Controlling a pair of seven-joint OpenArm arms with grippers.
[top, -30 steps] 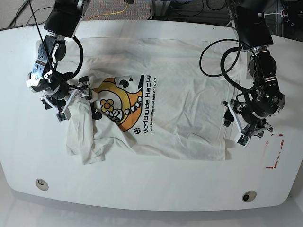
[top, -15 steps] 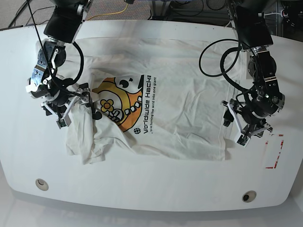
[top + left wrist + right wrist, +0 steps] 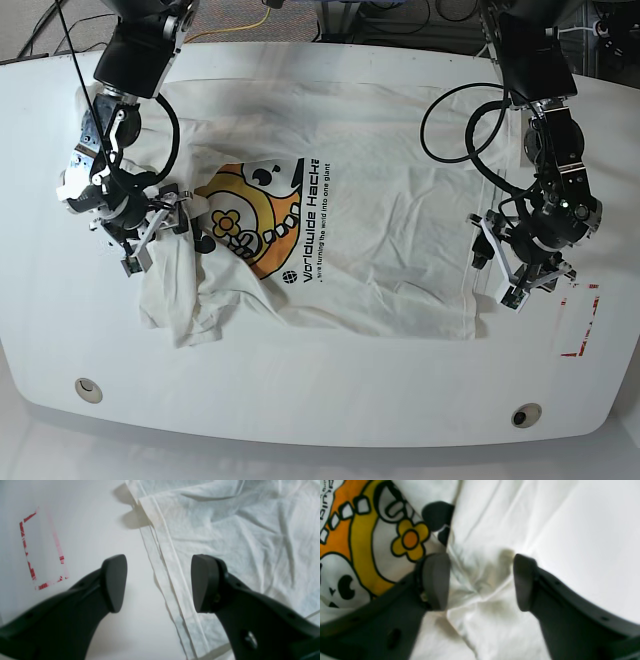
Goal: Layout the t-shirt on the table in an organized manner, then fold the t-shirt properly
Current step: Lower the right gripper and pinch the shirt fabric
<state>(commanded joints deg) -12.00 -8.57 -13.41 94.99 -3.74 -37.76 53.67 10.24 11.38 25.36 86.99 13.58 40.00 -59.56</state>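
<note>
Two pincers, both spread wide and empty. Left pincer (image 3: 158,582) straddles the hem of the t-shirt (image 3: 400,215), one fingertip over bare desk (image 3: 320,400) near the red mark (image 3: 42,552). Right pincer (image 3: 481,581) brackets bunched cloth beside the graphic (image 3: 370,537); shirt lies mid-desk, print up.

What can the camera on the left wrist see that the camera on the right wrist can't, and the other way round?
Only the left wrist view shows the shirt's hemmed edge lying flat on the bare table, and the red-outlined rectangle mark beside it. The left gripper is open there, straddling that hem.

Only the right wrist view shows the yellow-orange cartoon graphic with its little flower, and a bunched, creased fold of cloth under the open right gripper.

Both show two dark fingers spread apart above the same white t-shirt, holding nothing.
</note>
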